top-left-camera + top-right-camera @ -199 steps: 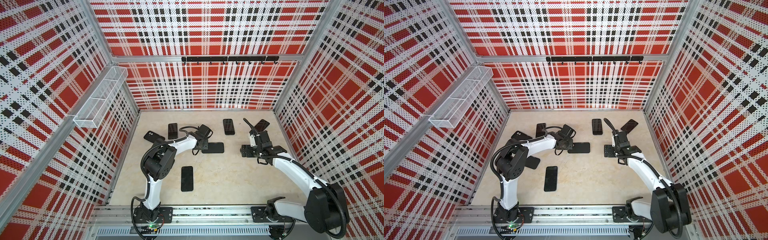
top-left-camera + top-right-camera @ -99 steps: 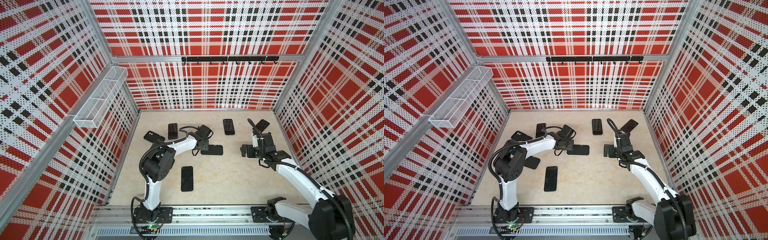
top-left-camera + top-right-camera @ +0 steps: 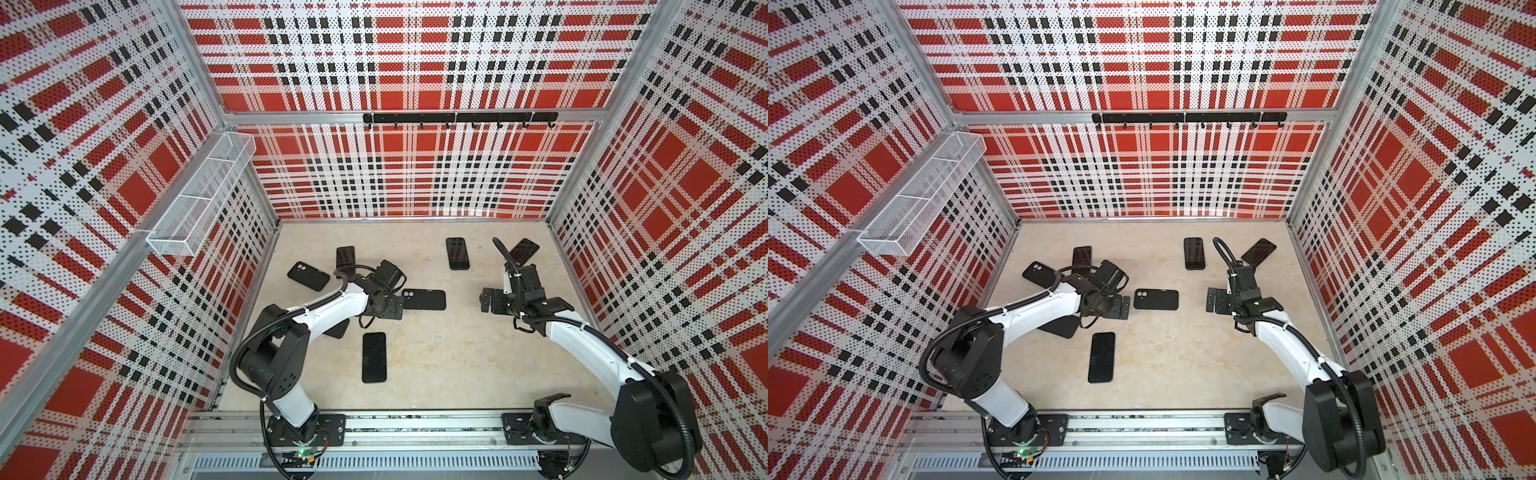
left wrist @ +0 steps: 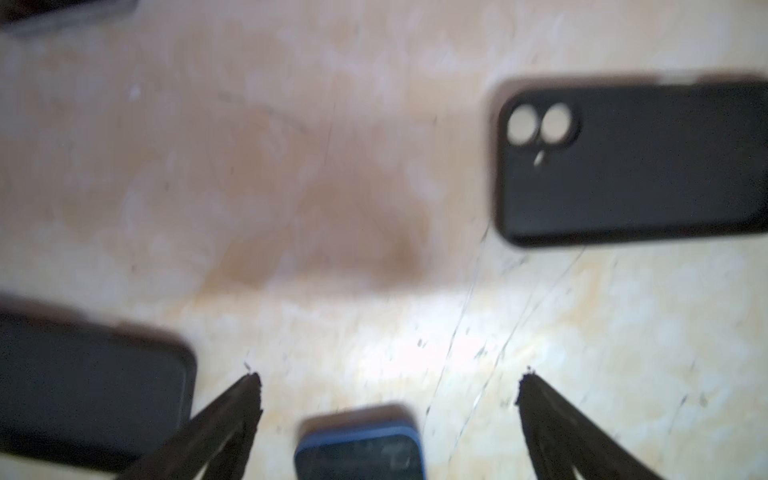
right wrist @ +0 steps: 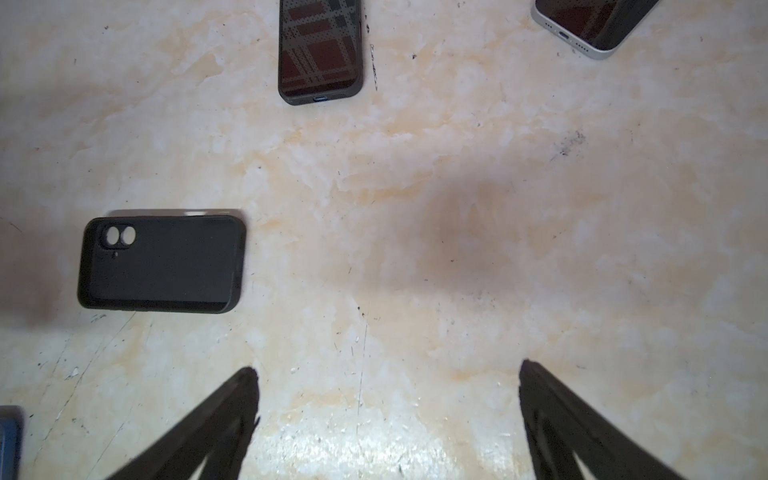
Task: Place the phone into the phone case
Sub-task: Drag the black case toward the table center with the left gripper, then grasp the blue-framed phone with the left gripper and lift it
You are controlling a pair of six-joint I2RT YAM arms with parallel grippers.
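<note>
Left gripper (image 4: 388,386) is hanging spread wide and empty, just off the camera end of the phone case (image 4: 631,166). 1 second ago it was clenched right at that end, so it is letting go and backing off a touch. In a top view the left gripper (image 3: 397,306) is sitting just beside the phone case (image 3: 424,299), apparently not touching.

Right gripper (image 5: 388,374) is also gaping and holding nothing over the bare table (image 5: 457,187), well apart from the phone case (image 5: 162,262). It was slightly narrower 1 second ago and is staying at about the same spot (image 3: 1214,300).

The phone case is lying flat, open side up, with its 2 lens cut-outs showing pale, near the table middle, about where it was. A pale strip (image 5: 174,212) is peeking out along 1 long edge. There is no phone in the case yet.

Both arms are releasing, and the phone is still to be put into the case.

Further out, 4 handsets are lying loose: a blue-edged phone (image 3: 374,362) near the front, and 2 dark phones (image 5: 320,50) and a white-edged phone (image 5: 594,25) toward the back. A spare case (image 3: 308,276) is lying by the left wall.
</note>
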